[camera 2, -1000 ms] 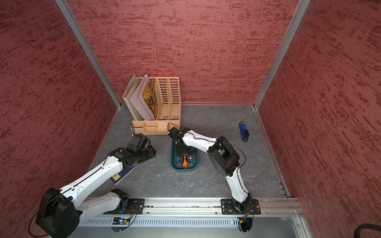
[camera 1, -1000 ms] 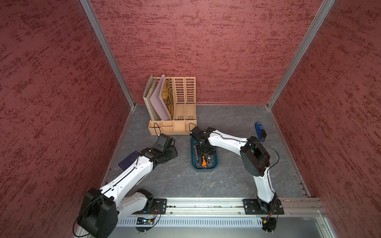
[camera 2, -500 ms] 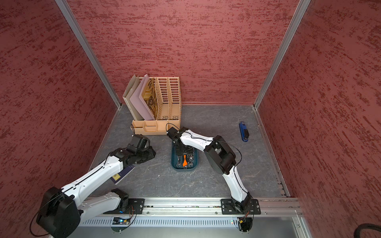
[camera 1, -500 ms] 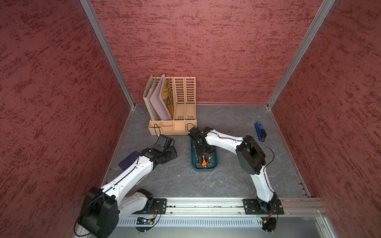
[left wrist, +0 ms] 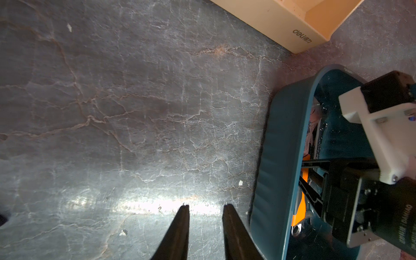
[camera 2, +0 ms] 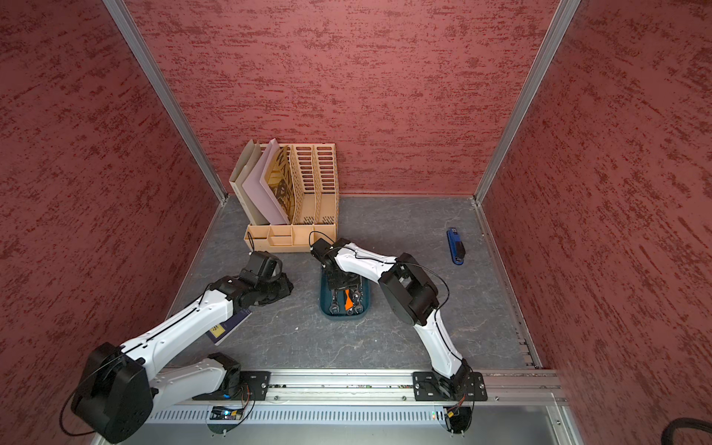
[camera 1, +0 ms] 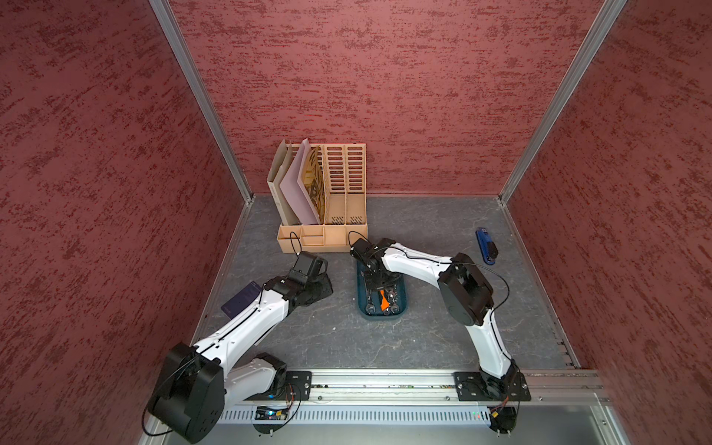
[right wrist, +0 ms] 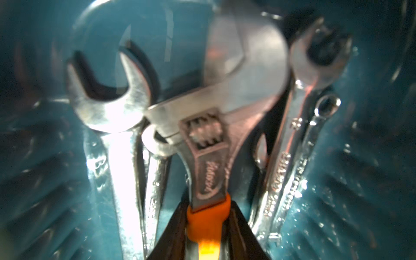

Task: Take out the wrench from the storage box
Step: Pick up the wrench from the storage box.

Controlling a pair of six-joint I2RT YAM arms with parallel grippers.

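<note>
Wrench [right wrist: 208,171] with the orange handle is pinched between the fingers of our right claw [right wrist: 207,207], lying among other spanners [right wrist: 105,105] inside the teal storage box [right wrist: 371,157]. Our left claw [left wrist: 205,208] hangs narrowly parted, empty, over the worktop [left wrist: 112,112] beside the box.

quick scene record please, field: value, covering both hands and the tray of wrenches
storage box: teal, shallow, rounded corners
target: adjustable wrench, orange handle, on top of other wrenches
right hand: inside the box, shut on the orange handle
left hand: open, empty, beside the box
wrench out: not yet
</note>
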